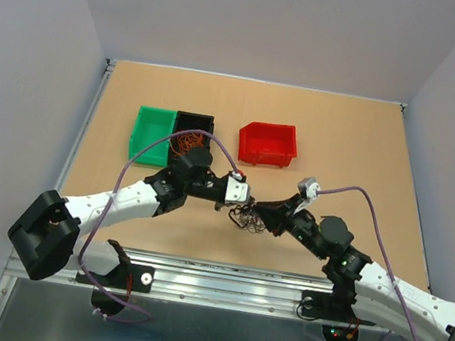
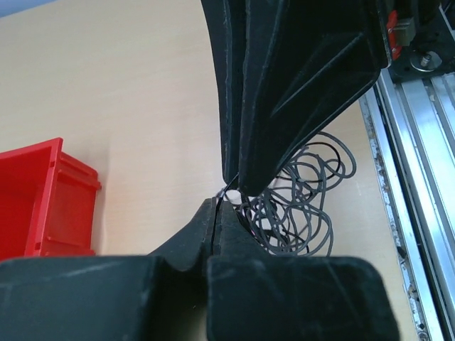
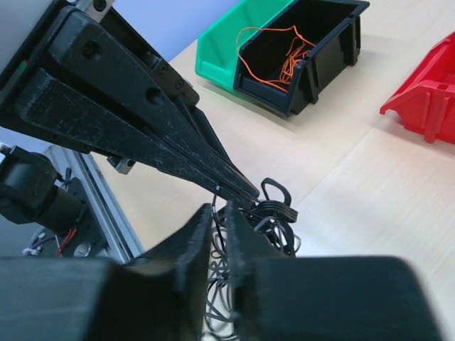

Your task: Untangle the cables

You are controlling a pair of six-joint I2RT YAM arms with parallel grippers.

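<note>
A small knot of dark grey and black cables [image 1: 246,219] hangs above the wooden table between my two grippers. My left gripper [image 1: 245,202] reaches it from the left, and in the left wrist view that gripper [image 2: 217,202] is shut on a thin black strand at the edge of the cables [image 2: 302,206]. My right gripper [image 1: 261,216] comes in from the right. Seen from its own wrist, the right gripper [image 3: 221,206] has its jaws a narrow gap apart, with a thin strand running loosely through the gap above the cables [image 3: 277,212]. The two grippers' tips almost touch. Orange cables [image 3: 284,60] lie in the black bin [image 3: 330,39].
A green bin [image 1: 153,134], the black bin [image 1: 195,122] and a red bin [image 1: 268,144] stand in a row behind the grippers. The aluminium rail [image 1: 219,277] runs along the table's near edge, close to the knot.
</note>
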